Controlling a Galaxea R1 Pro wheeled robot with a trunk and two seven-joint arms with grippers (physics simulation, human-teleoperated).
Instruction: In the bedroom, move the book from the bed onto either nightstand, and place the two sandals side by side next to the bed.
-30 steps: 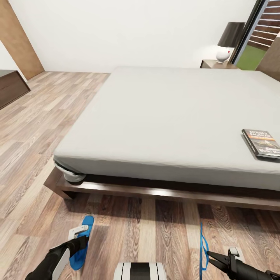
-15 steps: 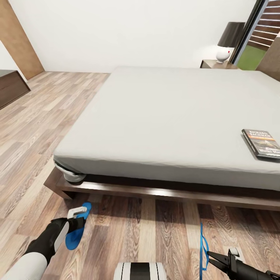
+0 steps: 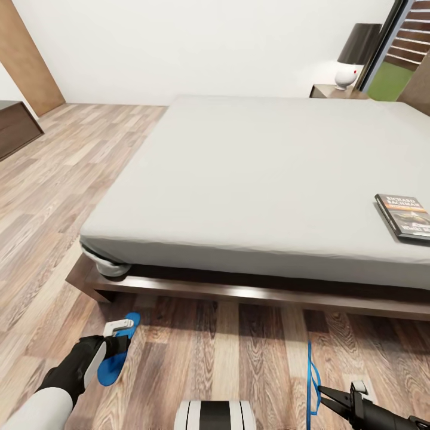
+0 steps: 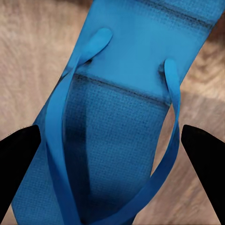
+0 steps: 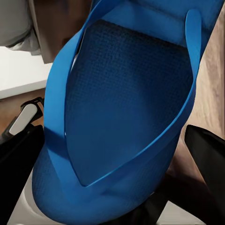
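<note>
Nearest, low in head view: right black gripper [image 3: 325,394] pinching one bright blue flat-soled flip-flop [image 3: 312,379], held edge-on above the mixed-tone wood-plank floor [image 3: 239,352]. Right wrist view: same sole close between dark fingers [image 5: 208,154], thong strap looped across it. To the left, left gripper [image 3: 116,337] pinching the second bright blue flip-flop [image 3: 116,358], sole angled, heel end toward the bed frame; whether touching the floor, cannot tell. Left wrist view: blue sole and thin straps between two black fingertips [image 4: 16,154]. Sandals well apart from each other, both near the bed's front edge.

Beyond: large low dark-brown-framed platform bed with plain off-white mattress [image 3: 269,179]. Small dark-covered paperback with white lettering [image 3: 406,216] flat on mattress, near right edge of view.

Far right corner: low dark-brown nightstand [image 3: 334,91] carrying a white-based dark-shaded lamp [image 3: 352,60]. Far left: dark dresser [image 3: 15,125].
</note>
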